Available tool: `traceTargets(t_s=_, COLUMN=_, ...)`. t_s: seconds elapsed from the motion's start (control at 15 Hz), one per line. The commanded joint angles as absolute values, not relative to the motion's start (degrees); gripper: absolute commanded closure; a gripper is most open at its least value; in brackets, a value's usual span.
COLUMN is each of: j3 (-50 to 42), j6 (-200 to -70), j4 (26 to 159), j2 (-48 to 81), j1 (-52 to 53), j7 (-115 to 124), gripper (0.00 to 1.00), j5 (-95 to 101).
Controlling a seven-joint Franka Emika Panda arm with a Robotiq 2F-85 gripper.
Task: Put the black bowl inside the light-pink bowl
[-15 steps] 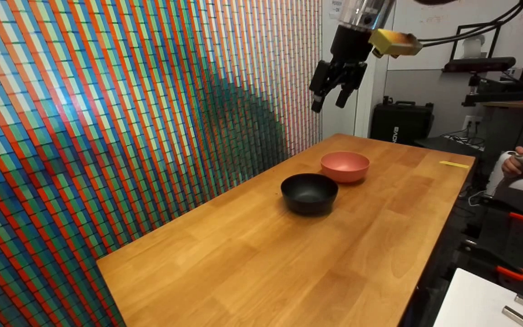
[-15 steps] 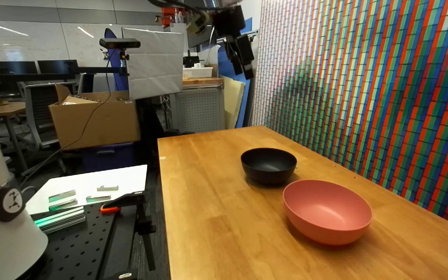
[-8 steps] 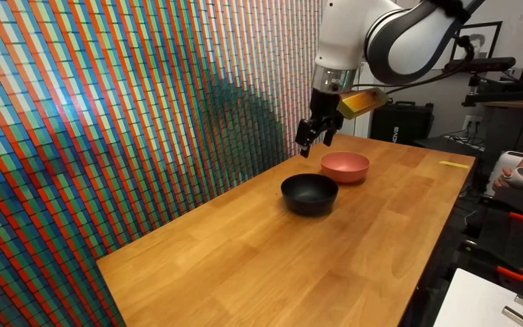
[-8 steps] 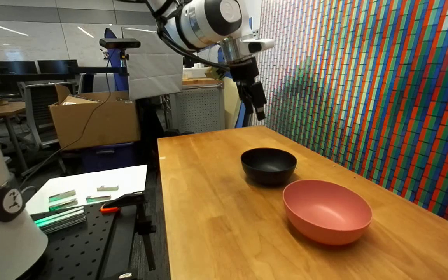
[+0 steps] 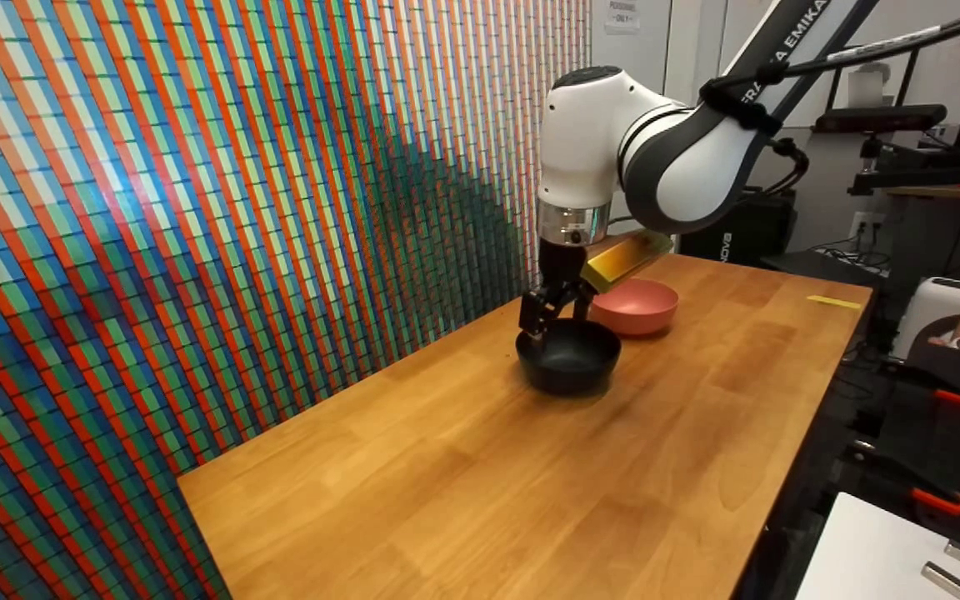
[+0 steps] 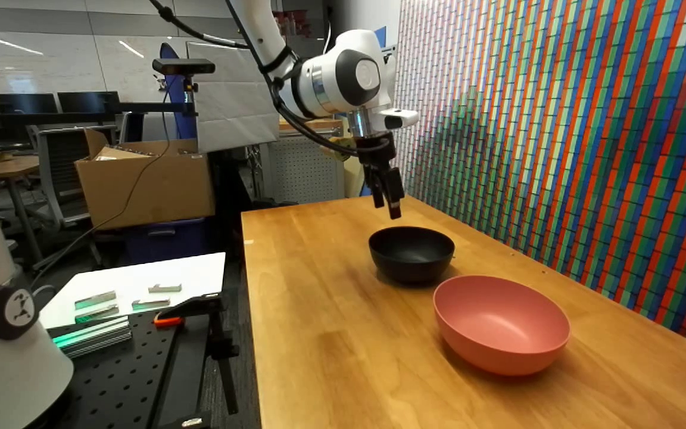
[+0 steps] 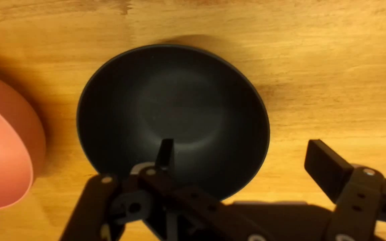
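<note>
Two fingers spread above the rim of a black bowl

We see the black bowl upright on the wooden table, standing beside the pink bowl with a strip of bare wood between them. From the wrist view we look down into it: round and deep, with a thin, even rim, dark sides and a soft grey sheen where light falls on its floor. The pink bowl is upright too, smooth and salmon-coloured, paler where the light catches its inside; the left edge of the wrist view cuts part of it off.

Above, we find the arm slanting down from the upper right in an exterior view, bent like an elbow. Its last section hangs almost upright, a yellow box at its side, and the gripper at its end points down toward the table. The fingers stand well apart. In the wrist view we see one of them over the inside of the black bowl and the other past the rim, over the table. In an exterior view we make out wood between the lower fingertip and the far rim, so the gripper is clear of the bowl.
</note>
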State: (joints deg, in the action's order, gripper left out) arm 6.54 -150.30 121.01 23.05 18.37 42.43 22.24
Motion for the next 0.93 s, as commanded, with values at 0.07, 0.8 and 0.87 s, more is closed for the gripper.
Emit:
traceTargets(t_s=0.07, j3=3.04, j6=-149.78, j4=116.59, j2=28.45, j1=22.38, j7=42.77, gripper=0.0, j5=21.01)
traceTargets(t_s=0.8, j3=1.19, j6=-146.25, j4=109.09, j2=35.12, j1=24.1, j7=41.22, gripper=0.8, j5=16.96)
traceTargets(t_s=0.87, j3=1.18, j6=-145.78, j4=108.41, j2=35.61, j1=24.17, j7=41.24, gripper=0.87, j5=16.75)
